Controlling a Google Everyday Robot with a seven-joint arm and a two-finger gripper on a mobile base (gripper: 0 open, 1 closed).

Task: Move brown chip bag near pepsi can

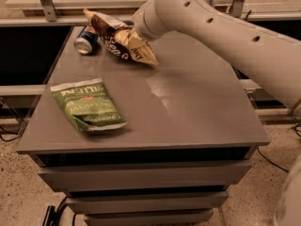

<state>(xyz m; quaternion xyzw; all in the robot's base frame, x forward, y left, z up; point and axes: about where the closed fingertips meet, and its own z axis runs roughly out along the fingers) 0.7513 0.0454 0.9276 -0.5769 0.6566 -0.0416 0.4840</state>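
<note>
The brown chip bag (123, 40) is crumpled and tilted, let go just above the back left of the grey table (188, 107). My gripper (134, 32) is at the end of the white arm reaching in from the right, and it is opening at the bag's upper right part. The bag covers most of the fingers. The pepsi can (86, 39), blue with a silver top, lies on its side at the table's back left corner. It is right beside the bag's left end.
A green Kettle jalapeño chip bag (89, 105) lies flat near the table's front left. A lighter shelf and metal posts (44, 1) stand behind the table. The table drops off at its front and side edges; cables lie on the floor.
</note>
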